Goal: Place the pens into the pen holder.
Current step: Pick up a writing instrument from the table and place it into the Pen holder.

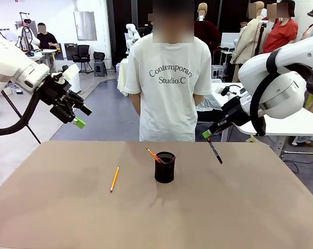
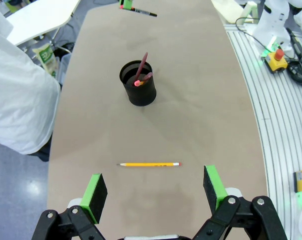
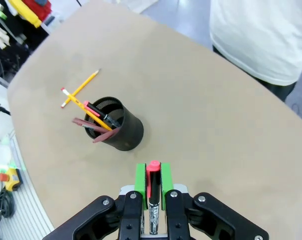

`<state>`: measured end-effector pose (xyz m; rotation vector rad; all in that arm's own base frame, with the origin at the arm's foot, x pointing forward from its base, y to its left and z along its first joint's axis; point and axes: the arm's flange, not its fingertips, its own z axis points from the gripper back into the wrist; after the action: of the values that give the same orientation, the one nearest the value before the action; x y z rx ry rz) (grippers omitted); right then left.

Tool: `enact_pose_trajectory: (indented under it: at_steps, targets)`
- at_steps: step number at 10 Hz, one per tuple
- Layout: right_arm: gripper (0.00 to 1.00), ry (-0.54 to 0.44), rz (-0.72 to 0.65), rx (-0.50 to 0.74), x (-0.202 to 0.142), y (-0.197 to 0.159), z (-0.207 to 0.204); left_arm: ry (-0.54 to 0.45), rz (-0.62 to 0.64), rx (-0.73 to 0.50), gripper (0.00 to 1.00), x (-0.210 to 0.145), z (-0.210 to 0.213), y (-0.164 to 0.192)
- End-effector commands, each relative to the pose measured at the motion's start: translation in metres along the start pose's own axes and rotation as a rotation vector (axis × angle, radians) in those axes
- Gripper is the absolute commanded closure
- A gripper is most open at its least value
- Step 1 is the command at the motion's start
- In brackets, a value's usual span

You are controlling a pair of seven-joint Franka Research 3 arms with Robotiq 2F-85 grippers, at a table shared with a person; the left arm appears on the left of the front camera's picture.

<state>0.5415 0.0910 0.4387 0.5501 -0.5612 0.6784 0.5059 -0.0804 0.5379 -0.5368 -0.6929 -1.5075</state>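
The pen holder stands mid-tabletop, nearer the far edge, with pens leaning inside it. One pencil lies flat to its left, well apart. The right gripper holds a marker above the tabletop, right of the holder. The left gripper hangs above the tabletop's left side, jaws apart. A person stands behind the far edge.

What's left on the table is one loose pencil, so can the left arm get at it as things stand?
Probably yes. The left arm hovers with its jaws open. The yellow pencil lies flat on the table just ahead of them, apart from the pen holder, with nothing between.
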Motion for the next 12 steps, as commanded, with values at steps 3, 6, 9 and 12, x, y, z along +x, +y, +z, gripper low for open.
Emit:
enact_pose_trajectory:
  at_steps: [3, 6, 9, 12]
  targets:
    - [1.0, 0.013, 0.007, -0.007, 0.002, 0.0, 0.0, 0.003, 0.012, 0.004, 0.0, 0.003, 0.001, 0.0]
    - [1.0, -0.149, 0.021, 0.149, 0.008, -0.001, 0.0, 0.003, 0.012, 0.004, 0.0, 0.003, 0.001, 0.0]
    - [1.0, -0.333, 0.122, 0.256, 0.016, 0.01, 0.005, 0.003, 0.012, 0.004, 0.0, 0.003, 0.001, 0.0]
    - [1.0, -0.462, 0.237, 0.372, 0.018, 0.019, 0.004, 0.003, 0.012, 0.004, 0.0, 0.003, 0.001, 0.0]
